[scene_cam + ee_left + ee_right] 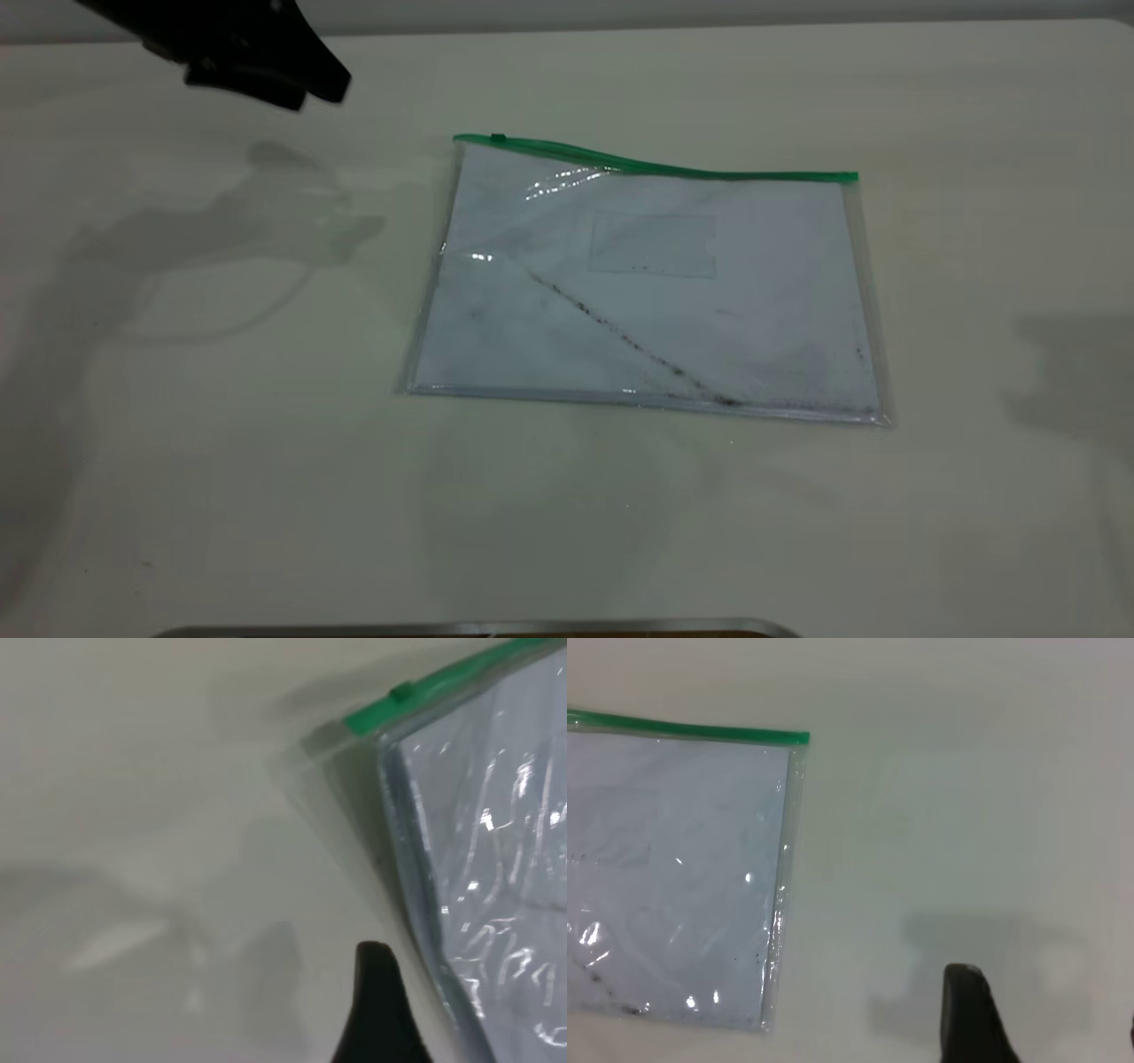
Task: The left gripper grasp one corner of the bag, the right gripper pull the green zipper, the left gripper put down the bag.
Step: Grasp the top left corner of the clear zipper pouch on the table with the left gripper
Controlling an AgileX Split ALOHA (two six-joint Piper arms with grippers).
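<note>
The bag (647,292), a clear flat pouch with a white sheet and a dark diagonal smudge, lies flat mid-table. The green zipper (656,166) runs along its far edge, with the slider tab (498,138) near the left end. My left gripper (310,93) hovers open and empty at the far left, above and left of the bag's far-left corner. In the left wrist view one finger (376,1010) sits beside that corner of the bag (478,859) with its zipper (443,682). My right gripper (1050,1010) is open and empty, off the bag's right side (673,859); it is out of the exterior view.
The pale table (177,443) stretches all round the bag. A metal edge (478,628) runs along the near side. The right arm's shadow (1072,372) falls on the table at the right.
</note>
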